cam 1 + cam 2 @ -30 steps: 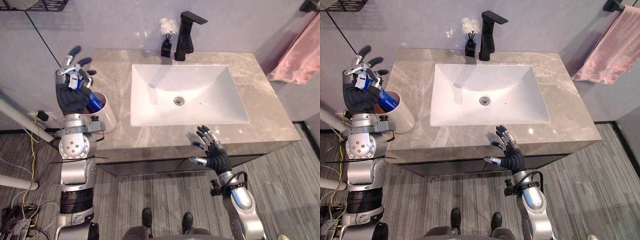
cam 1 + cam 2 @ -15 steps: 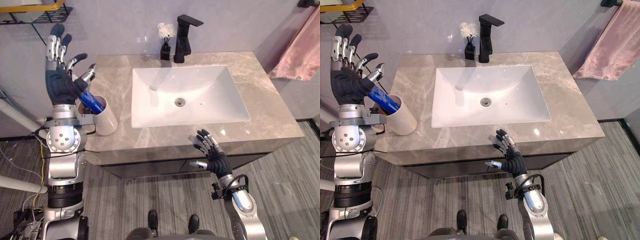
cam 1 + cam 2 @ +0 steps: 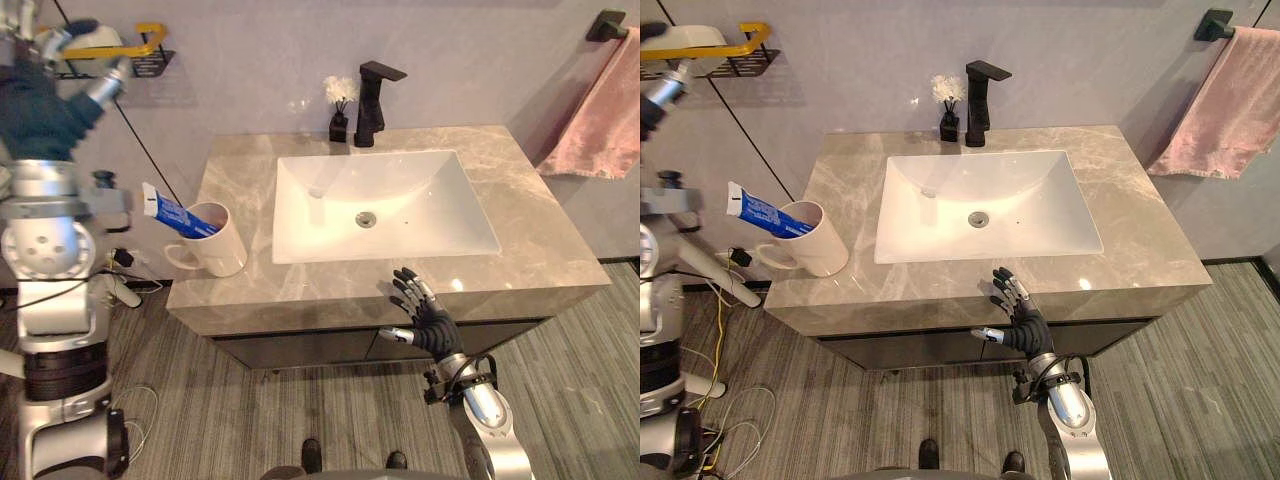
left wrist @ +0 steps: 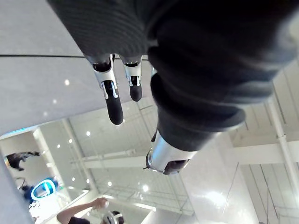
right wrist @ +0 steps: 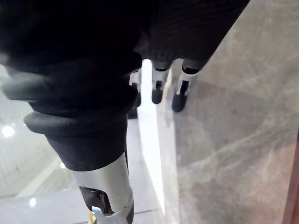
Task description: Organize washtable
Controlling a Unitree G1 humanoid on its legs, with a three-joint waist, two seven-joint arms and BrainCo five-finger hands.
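The left hand (image 3: pixel 40 112) is cut off by the upper left corner, so we lose its fingertips. It hides part of the wall shelf (image 3: pixel 150 66), and we cannot tell what the white object lying on it is. The toothpaste tube (image 3: pixel 172 214) has its lower end hidden inside the white mug (image 3: pixel 222 248). The pink towel (image 3: pixel 600 125) runs off the right edge.

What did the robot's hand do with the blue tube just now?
The left hand let go of the blue toothpaste tube, leaving it leaning in the white cup, then lifted up and away. The right hand stayed open by the counter's front edge.
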